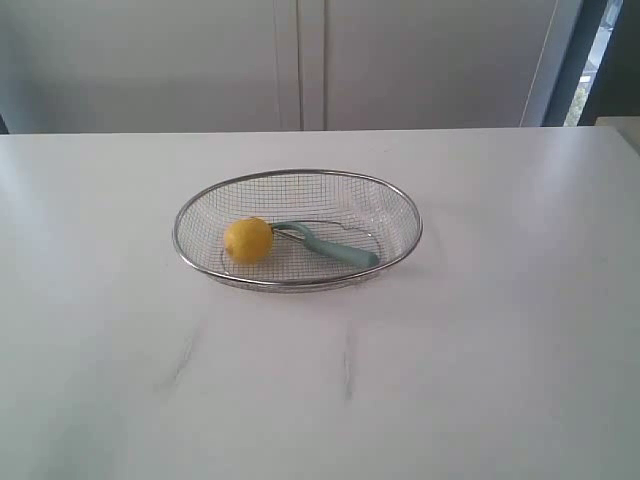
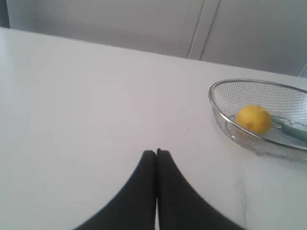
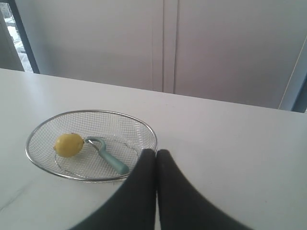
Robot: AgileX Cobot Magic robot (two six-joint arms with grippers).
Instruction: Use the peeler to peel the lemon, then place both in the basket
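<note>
The silver wire-mesh basket (image 1: 400,215) stands in the middle of the white table. Inside it lies the yellow lemon (image 1: 248,240) on the left, with the teal-handled peeler (image 1: 340,249) beside it, its blade head touching the lemon. Neither arm shows in the exterior view. My left gripper (image 2: 156,152) is shut and empty, over bare table well away from the basket (image 2: 218,112) and lemon (image 2: 253,119). My right gripper (image 3: 156,152) is shut and empty, high above the table and well away from the basket, with the peeler (image 3: 109,158) and lemon (image 3: 68,144) off to its left.
The white table (image 1: 500,380) spreads wide on all sides of the basket. Pale cabinet doors (image 1: 300,60) stand behind its far edge. Faint grey streaks (image 1: 348,365) mark the tabletop in front of the basket.
</note>
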